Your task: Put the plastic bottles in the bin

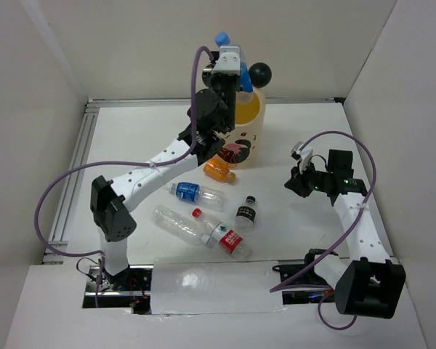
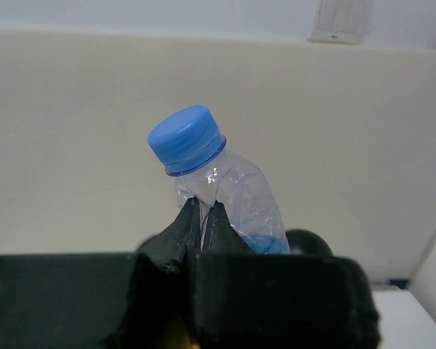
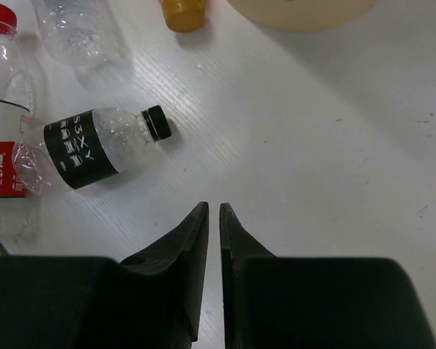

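Note:
My left gripper (image 1: 230, 64) is raised above the bin's (image 1: 248, 134) yellow opening. It is shut on a crumpled clear bottle with a blue cap (image 1: 221, 38). In the left wrist view the fingertips (image 2: 191, 211) pinch this bottle (image 2: 240, 200) just below its neck. On the table lie an orange bottle (image 1: 219, 171), a blue-labelled bottle (image 1: 195, 193), a black-labelled bottle (image 1: 245, 213), a red-labelled bottle (image 1: 223, 235) and an unlabelled clear one (image 1: 174, 221). My right gripper (image 1: 294, 182) is shut and empty, low over the table, right of the black-labelled bottle (image 3: 102, 145).
A black ball ear (image 1: 260, 73) stands on the bin's rim beside the left wrist. White walls enclose the table on three sides. The right wrist view shows the bin's base (image 3: 298, 9) and the orange bottle (image 3: 183, 13) ahead.

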